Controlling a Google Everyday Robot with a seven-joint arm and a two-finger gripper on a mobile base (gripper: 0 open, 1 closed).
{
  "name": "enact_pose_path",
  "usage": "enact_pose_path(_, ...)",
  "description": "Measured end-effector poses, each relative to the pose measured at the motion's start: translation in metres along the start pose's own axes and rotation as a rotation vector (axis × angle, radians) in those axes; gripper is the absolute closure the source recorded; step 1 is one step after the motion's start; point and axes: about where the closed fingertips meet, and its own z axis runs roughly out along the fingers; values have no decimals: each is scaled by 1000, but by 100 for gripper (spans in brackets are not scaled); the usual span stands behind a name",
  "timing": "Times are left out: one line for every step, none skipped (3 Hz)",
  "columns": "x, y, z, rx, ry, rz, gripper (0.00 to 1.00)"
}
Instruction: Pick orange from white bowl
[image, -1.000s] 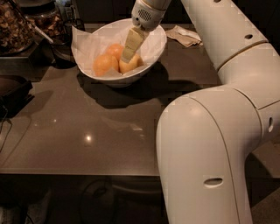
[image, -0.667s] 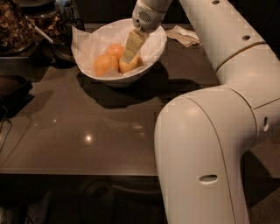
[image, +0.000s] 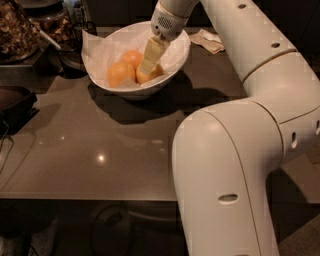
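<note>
Gripper (image: 145, 70) stays planted inside the white bowl (image: 130, 92), barely shifted from a second ago, and no lift has started.

From the left: jars (image: 17, 30) crowd the bowl's far-left side. Two deeper-orange fruits (image: 120, 74) sit left in the bowl. The paler orange (image: 156, 73) lies at the right, and the gripper tip seems to rest against it. Apart or clamped, I cannot tell, so the grasp is unproven. The right rim is close, straight up looks free, and a crumpled napkin (image: 207, 41) lies beyond.

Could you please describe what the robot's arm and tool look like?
The arm is glossy white, in bulky rounded segments with small dark holes; no cables show. Its tool, down in the white bowl, is slim and pale cream.
</note>
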Motion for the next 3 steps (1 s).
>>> enact_pose_path(2, -2, 7, -9, 6, 6, 35)
enact_pose_path(3, -4, 11, -14, 9, 12, 36)
enact_pose_path(3, -4, 11, -14, 9, 12, 38)
